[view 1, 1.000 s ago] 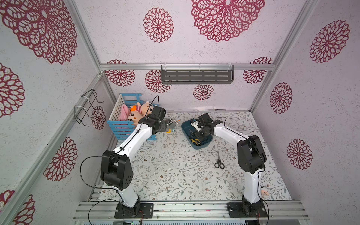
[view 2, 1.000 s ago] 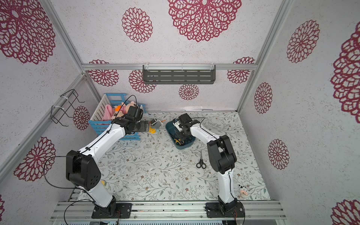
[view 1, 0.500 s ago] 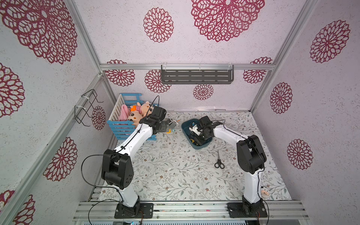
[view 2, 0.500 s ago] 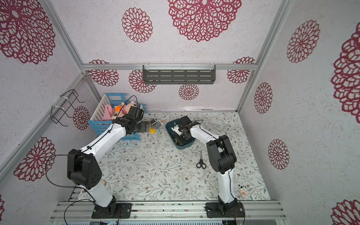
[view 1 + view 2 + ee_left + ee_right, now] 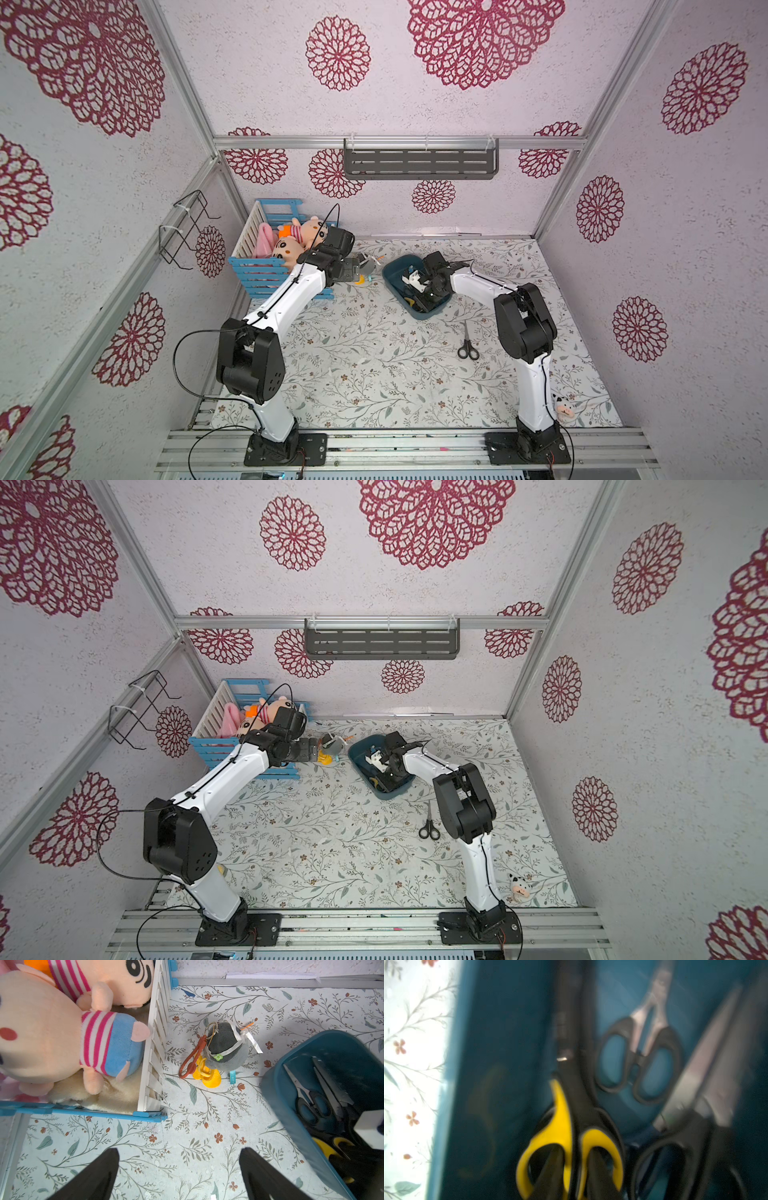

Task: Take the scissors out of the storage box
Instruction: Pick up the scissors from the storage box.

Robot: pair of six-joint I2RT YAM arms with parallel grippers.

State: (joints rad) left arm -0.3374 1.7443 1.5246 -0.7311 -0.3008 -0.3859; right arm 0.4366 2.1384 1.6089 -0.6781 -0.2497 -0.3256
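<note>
Right wrist view: right tool [image 5: 574, 1174] pinching blurred yellow-and-black scissors [image 5: 560, 1126] inside the teal storage box [image 5: 508, 1043].

Left pincer [image 5: 178, 1152] spread wide, right pincer [image 5: 573, 1172] pinched narrow

Readable text: none legible in any view.
Teal tag [image 5: 232, 1077]: small strip lying on the table [image 5: 207, 1126], just beside the grey plush toy [image 5: 225, 1051]. It carries faint pale marks, too small to read.
Green emblem [image 5: 217, 1057]: clover-like badge on the plush's white band. It is a sign only, with no letters made out.
White ribbon label [image 5: 254, 1043]: hangs from the plush's side. Cannot tell whether any print is on it.
Yellow-and-black scissors [image 5: 569, 1136]: in the storage box [image 5: 500, 1043]. The right wrist view is blurred, and the faint marks on the dark blade are not readable.
Top views: everything is too small for lettering.
</note>
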